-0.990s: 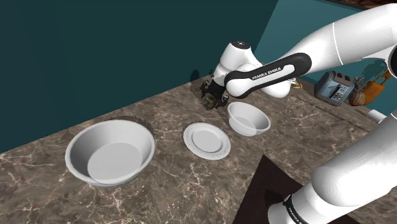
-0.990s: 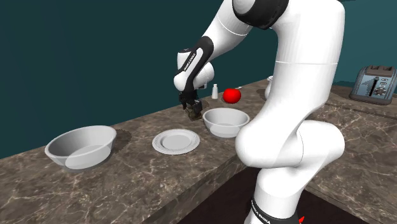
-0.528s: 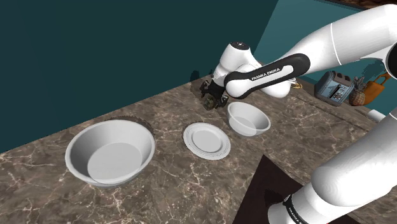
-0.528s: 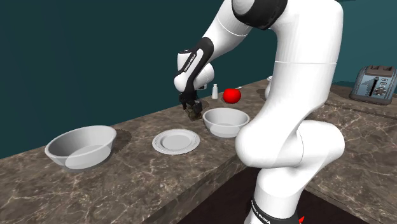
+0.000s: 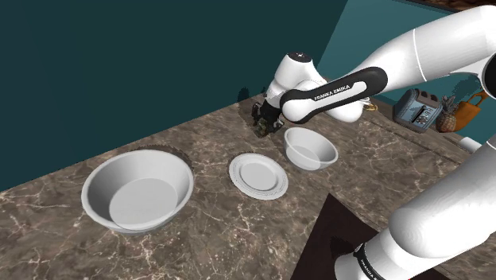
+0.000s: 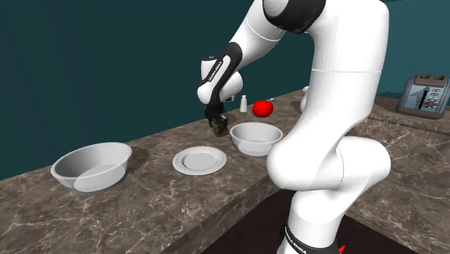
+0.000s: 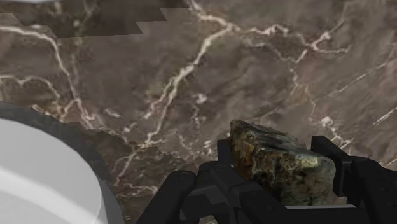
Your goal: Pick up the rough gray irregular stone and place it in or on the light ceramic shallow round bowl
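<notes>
Over the marble counter [image 5: 215,231] we have the gripper [image 7: 278,167] clamped on the mottled grey stone [image 7: 283,159]; the wrist view shows both fingers pressed against it. Second exterior view puts it just beside the small white bowl [image 6: 252,146], not over it, with a red apple [image 6: 263,107] behind. Shoulder view adds a plate [image 5: 258,175] and a large bowl [image 5: 95,189].

Brown veined marble counter [image 5: 238,227] carrying white dishes
A large bowl [image 5: 139,189], a flat plate [image 5: 258,175] and a small bowl [image 5: 310,149] stand in a row, each apart; a red fruit [image 6: 263,108] sits behind the small bowl.
</notes>
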{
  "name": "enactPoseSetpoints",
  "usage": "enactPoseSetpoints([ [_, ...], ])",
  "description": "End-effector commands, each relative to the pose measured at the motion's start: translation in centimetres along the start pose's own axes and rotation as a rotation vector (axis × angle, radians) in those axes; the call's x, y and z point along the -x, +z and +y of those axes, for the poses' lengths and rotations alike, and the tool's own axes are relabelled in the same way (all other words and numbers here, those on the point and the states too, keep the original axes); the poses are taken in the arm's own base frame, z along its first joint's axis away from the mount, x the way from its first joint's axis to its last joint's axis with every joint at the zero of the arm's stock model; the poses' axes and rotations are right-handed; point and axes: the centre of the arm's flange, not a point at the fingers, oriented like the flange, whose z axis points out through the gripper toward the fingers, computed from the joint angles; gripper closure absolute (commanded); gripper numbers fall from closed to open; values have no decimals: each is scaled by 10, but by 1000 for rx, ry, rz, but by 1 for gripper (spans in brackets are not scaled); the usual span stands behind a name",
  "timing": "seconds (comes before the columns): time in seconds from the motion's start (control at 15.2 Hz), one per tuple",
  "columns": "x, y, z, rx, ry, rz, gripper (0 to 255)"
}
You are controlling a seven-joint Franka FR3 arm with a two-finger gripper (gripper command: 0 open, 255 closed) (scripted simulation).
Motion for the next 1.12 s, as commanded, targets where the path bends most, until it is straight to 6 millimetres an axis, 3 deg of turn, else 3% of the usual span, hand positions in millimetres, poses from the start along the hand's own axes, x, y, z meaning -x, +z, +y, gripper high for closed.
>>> enactPoseSetpoints([
  [0.0, 0, 0, 0, 1, 0, -1, 255],
  [1.06, -18, -75, -15, 1, 0, -1, 255],
])
